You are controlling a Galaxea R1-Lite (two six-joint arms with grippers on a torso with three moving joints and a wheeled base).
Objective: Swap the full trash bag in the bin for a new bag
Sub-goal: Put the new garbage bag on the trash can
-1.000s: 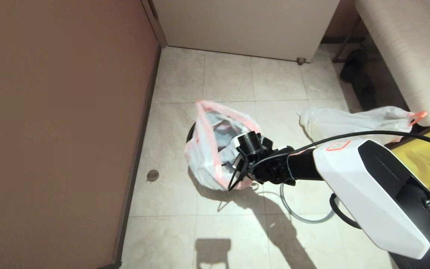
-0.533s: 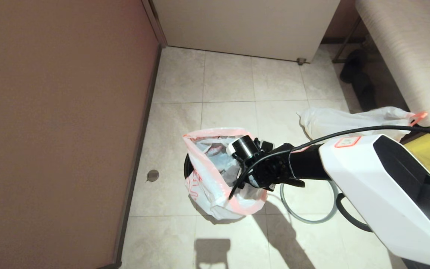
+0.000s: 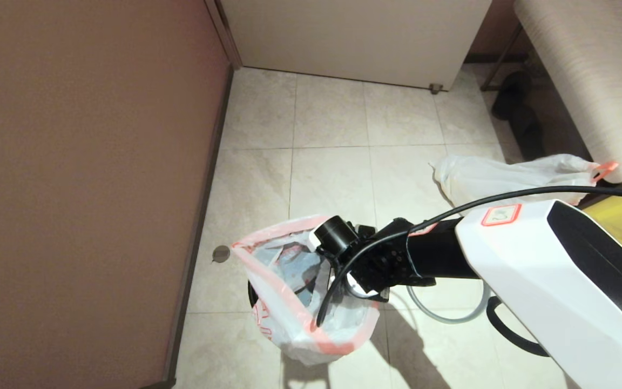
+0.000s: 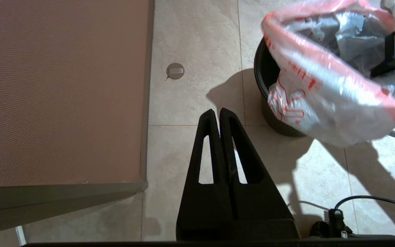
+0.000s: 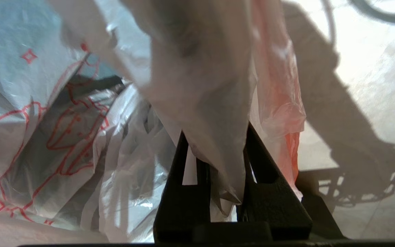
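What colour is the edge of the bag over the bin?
Orange-red, on the new bag; the left wrist view shows it best.

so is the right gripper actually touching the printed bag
Touching. In the right wrist view the right gripper has its fingers pinched on a fold of the new bag, film bunched between them.

two white plastic bags [image 3: 300,302] [image 3: 511,175], one black bin [image 4: 269,92], one grey hoop [image 3: 446,313]

Tiled corner, brightly lit

Beige floor tiles [image 3: 332,113] meet a brown wall [image 3: 84,162], a white panel [image 3: 354,38], possibly a door, and a pale bench [image 3: 586,70].
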